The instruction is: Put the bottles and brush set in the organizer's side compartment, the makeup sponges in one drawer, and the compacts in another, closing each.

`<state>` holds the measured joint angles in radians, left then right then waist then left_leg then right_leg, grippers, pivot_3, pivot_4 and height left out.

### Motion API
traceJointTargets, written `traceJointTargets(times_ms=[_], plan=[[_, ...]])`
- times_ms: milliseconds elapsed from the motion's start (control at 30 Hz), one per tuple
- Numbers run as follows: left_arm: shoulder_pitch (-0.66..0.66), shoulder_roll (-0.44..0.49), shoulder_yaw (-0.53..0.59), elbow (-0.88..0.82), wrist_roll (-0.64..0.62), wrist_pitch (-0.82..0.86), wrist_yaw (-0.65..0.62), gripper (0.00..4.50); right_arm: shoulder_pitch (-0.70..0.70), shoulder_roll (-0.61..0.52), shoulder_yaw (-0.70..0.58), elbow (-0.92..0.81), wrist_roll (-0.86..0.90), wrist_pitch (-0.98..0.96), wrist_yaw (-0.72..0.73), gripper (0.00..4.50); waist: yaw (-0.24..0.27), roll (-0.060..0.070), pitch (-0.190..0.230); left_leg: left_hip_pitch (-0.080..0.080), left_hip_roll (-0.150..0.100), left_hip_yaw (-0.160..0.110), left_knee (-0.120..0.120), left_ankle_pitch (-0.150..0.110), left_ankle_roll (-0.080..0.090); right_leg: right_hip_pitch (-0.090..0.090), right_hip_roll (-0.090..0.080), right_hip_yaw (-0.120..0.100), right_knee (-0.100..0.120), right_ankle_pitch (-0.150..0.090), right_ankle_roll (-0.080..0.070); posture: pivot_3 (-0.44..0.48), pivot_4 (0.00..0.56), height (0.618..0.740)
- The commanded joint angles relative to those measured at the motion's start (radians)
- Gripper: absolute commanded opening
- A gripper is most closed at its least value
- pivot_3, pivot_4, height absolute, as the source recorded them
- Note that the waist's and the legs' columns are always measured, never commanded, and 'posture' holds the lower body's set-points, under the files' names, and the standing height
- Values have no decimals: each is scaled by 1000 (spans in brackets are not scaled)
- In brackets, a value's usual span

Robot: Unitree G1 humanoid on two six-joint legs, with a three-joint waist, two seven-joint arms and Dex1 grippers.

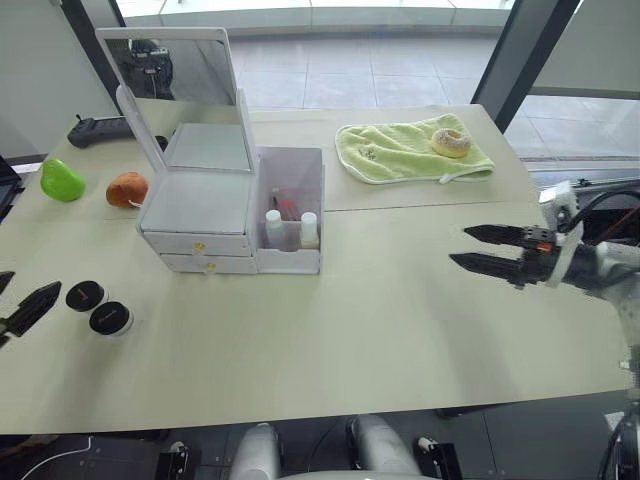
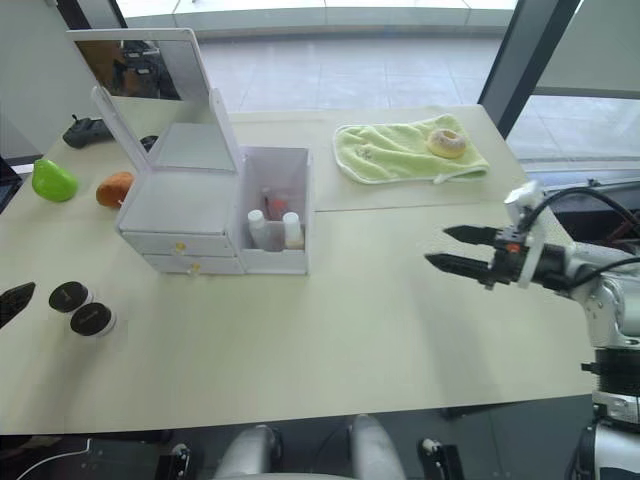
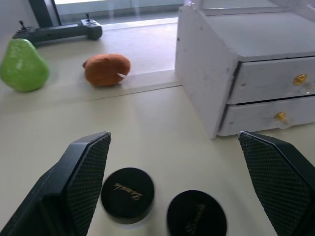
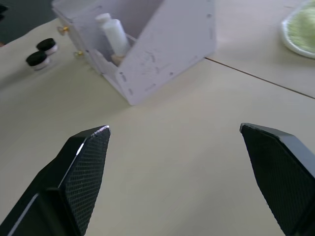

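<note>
Two round black compacts [image 1: 98, 307] with pale rims lie side by side on the beige table [image 1: 380, 320], left of and in front of the pale grey-white plastic organizer [image 1: 200, 215], whose two gold-knobbed drawers are shut. Its frosted translucent side compartment [image 1: 292, 215] holds two white-capped bottles [image 1: 290, 230]. The left gripper [image 3: 177, 187] hovers spread just beside the compacts; the right gripper [image 1: 478, 249], fingers apart, hangs well right of the organizer.

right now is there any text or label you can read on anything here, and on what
Compacts: each black lid carries one line of thin gold script, too blurred to read.
Towel: a small dark mark near one corner, too small to read.
Bottles, organizer: no readable text.
</note>
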<state>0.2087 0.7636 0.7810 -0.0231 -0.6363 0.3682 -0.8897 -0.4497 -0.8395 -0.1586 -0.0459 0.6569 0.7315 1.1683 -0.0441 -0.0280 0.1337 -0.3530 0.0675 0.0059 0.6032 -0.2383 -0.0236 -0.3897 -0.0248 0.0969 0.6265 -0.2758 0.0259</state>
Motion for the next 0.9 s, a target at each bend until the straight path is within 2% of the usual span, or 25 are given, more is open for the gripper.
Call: traceJointTargets(times_ms=[33,167,267,333,533,667,767,900], plan=[[6,-80,-87,-213,-69,126,142,4465,-50,38,50,-132,34,47,-55,4500,3,0,0,0,0,0,1,0,0,1,0,0,0,0,0,0,150,740],[15,-200,-197,-351,-26,139,269,4465,-75,95,124,-212,12,63,-125,4500,5,-4,-1,-1,-1,-3,2,0,0,1,1,0,-1,1,1,0,150,740],[17,-328,-306,-408,3,116,357,4465,-105,111,171,-241,11,67,-125,4500,4,-2,-1,-1,-2,-3,3,0,0,2,0,0,-1,1,1,0,150,740],[11,-385,-366,-395,49,77,383,4465,-131,103,189,-232,7,69,-107,4500,6,-2,-1,-2,-3,-3,3,0,0,2,1,0,-1,3,-1,0,150,740],[-51,-522,-505,-273,309,-180,534,4465,-168,111,197,-254,19,94,-122,4500,6,-3,-1,-2,-3,-5,4,0,0,3,2,0,-2,3,-2,0,150,740],[-97,-591,-558,-189,375,-275,587,4465,-167,126,202,-273,25,114,-141,4500,7,-3,-1,-2,-3,-5,5,0,0,3,2,1,-2,5,-4,0,150,740],[-134,-609,-572,-138,391,-336,592,3883,-167,133,203,-278,23,118,-152,4500,6,-4,-1,-3,-3,-5,5,0,0,3,2,0,-2,4,-3,0,150,740],[-158,-590,-573,-101,402,-350,591,2697,-164,135,201,-283,27,122,-159,4500,5,-3,-1,-3,-3,-6,5,0,0,3,2,0,-2,4,-1,0,150,740]])
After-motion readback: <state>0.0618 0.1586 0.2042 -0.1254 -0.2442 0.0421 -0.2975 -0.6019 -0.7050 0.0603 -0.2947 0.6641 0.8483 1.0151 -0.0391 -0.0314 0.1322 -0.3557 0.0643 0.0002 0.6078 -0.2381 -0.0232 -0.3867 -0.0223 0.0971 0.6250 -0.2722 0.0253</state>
